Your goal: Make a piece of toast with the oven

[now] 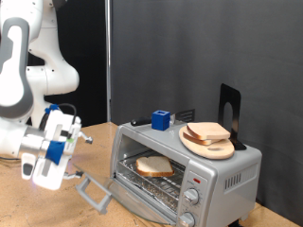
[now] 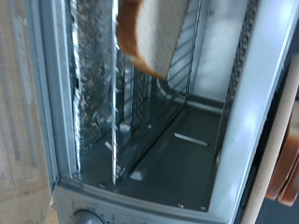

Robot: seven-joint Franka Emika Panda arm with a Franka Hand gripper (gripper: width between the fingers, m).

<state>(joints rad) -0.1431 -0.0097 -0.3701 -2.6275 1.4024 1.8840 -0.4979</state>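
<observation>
One pale white bread slice with tan crust [image 1: 154, 166] on wire rack inside silver-grey toaster oven [image 1: 223, 177], door [image 1: 95, 193] down | white two-finger gripper [image 1: 83, 138] beside door, empty, spread wide | risk: snagging door handle.

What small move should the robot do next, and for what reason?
Probably swing the claw under the open oven door and lift it shut: one bread slice already lies on the rack inside, and the claw hangs beside the door holding nothing visible.
</observation>
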